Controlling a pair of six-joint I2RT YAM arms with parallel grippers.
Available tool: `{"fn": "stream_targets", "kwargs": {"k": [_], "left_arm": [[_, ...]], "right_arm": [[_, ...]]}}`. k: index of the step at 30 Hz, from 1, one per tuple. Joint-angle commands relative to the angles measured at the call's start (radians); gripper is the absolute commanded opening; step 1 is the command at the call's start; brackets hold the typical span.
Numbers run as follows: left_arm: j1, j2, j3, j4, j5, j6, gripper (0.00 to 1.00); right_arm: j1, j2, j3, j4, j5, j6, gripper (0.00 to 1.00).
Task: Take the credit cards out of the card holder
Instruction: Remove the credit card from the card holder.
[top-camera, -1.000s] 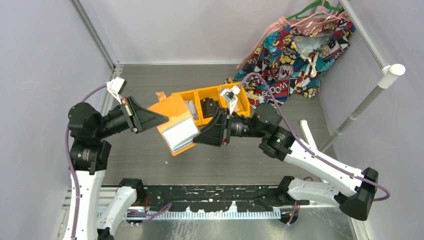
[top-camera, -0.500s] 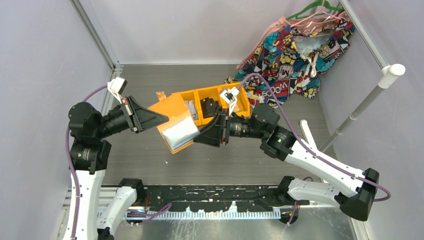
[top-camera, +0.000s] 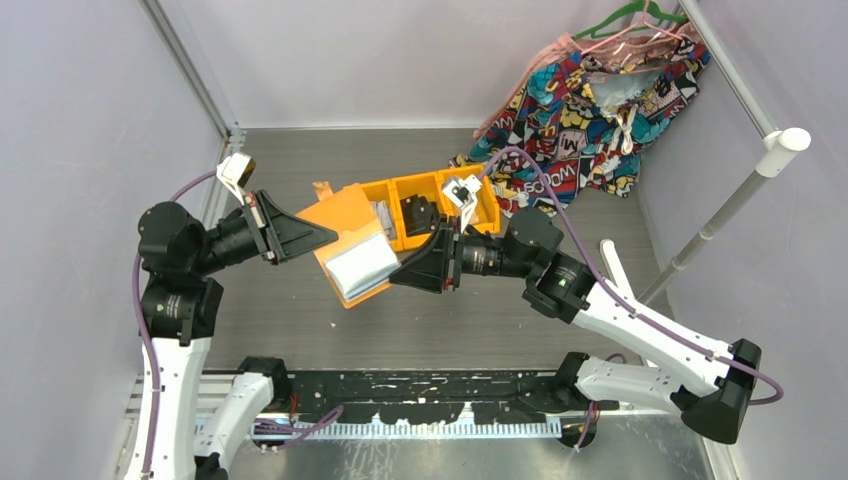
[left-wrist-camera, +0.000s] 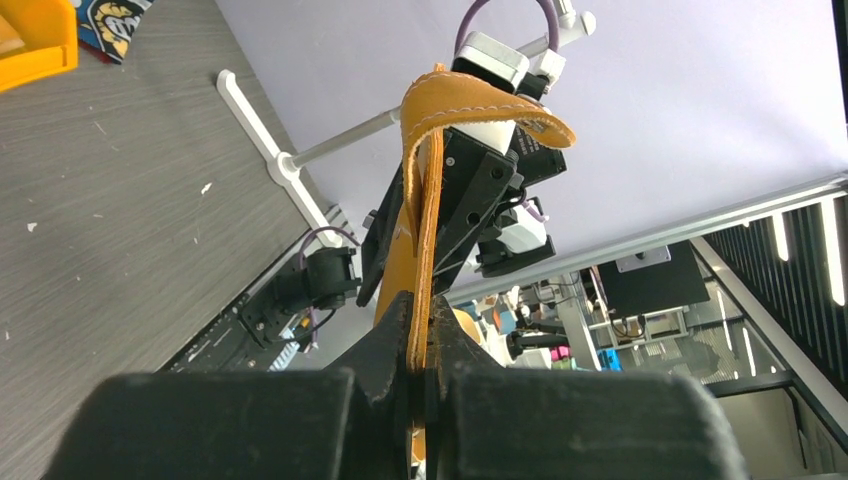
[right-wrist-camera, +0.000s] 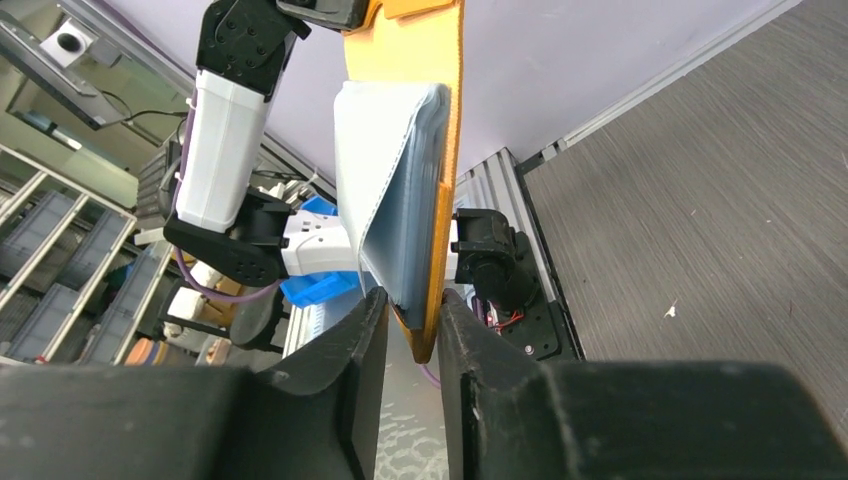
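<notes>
Still unmoved, the card holder (top-camera: 342, 216) stays clamped in left jaws, right jaws straddling its corner, grip unclear

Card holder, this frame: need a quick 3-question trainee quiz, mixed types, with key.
1. True or false: the card holder lies flat on the table.
2. What is the left gripper shut on? A) the holder's orange cover B) the orange bin C) the patterned shirt
3. Fill in: the ___ gripper's fingers straddle the holder's corner by the pale blue pockets.
Key: 1 false, it is held up off the table; 2 A; 3 right gripper.
</notes>
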Motion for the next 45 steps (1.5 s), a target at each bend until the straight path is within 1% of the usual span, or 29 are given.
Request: {"fn": "stream_targets", "kwargs": {"k": [1,7,25,26,28,29,33,39,45], "left_arm": [[0.0,-0.005,0.029,0.044,-0.007,-0.023,0.0],[0.0,-0.008,0.025,0.04,-0.006,-0.029,0.0],[-0.001,-0.028,-0.011,0.046,0.019,-0.051,0.0],[0.0,-0.028,-0.011,0.046,0.022,-0.052,0.0],[0.001,-0.029,-0.01,0.049,0.027,-0.052,0.0],[0.0,-0.03,-0.009,0.05,0.029,-0.052,0.0],[0.001,-0.032,-0.007,0.055,0.032,-0.051,0.0],[0.0,-0.035,-0.008,0.055,0.031,-0.046,0.0],[0.001,-0.033,-0.005,0.055,0.028,-0.045,0.0]], "right_arm": [[0.007,-0.034,0.03,0.059,0.0,-0.019,0.28],[0.007,-0.027,0.055,0.043,0.065,-0.028,0.24],[0.027,0.114,0.179,0.077,0.24,-0.002,0.23],[0.028,0.118,0.177,0.091,0.249,0.005,0.25],[0.027,0.126,0.176,0.112,0.268,0.02,0.33],[0.027,0.128,0.174,0.121,0.276,0.026,0.34],[0.027,0.14,0.173,0.154,0.289,0.062,0.4],[0.029,0.16,0.167,0.187,0.249,0.11,0.48],[0.029,0.179,0.167,0.244,0.185,0.155,0.53]]}}
